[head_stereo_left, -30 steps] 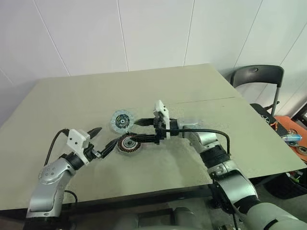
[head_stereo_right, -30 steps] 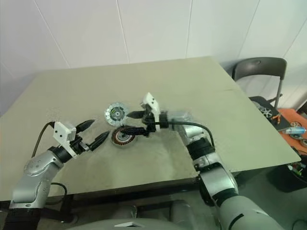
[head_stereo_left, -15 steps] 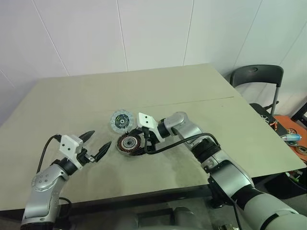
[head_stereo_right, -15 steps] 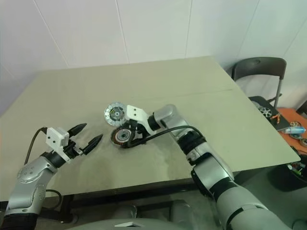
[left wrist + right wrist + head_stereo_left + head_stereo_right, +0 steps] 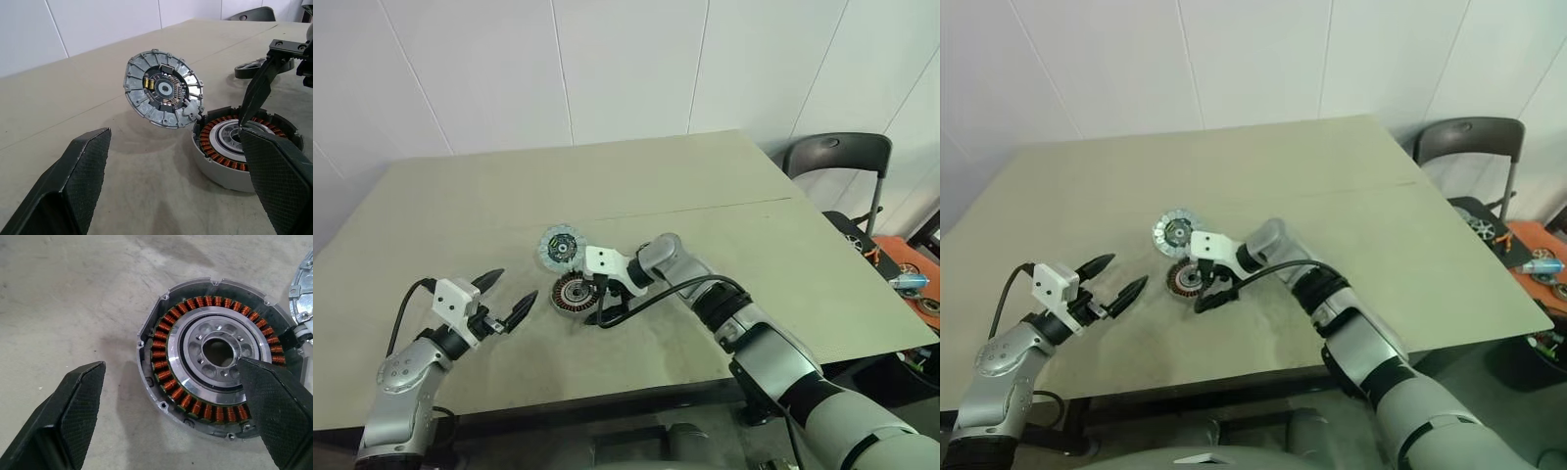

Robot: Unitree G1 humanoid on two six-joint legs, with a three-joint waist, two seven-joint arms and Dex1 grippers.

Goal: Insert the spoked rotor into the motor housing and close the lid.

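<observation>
Two black fingers of the right gripper (image 5: 171, 418) stand wide apart over the copper-wound, grey-walled round motor housing (image 5: 217, 355) on the beige table (image 5: 705, 196). Left gripper (image 5: 504, 298) gapes nearby. Ribbed silver lid (image 5: 164, 88) leans against the housing.

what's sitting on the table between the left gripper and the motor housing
Nothing: in the left eye view, bare table lies between the open left gripper and the motor housing.

The right pincer (image 5: 598, 315) and its white wrist block cover the right edge of the squat, copper-wound motor housing (image 5: 572, 292); the spoked rotor's spokes are too small to tell.
</observation>
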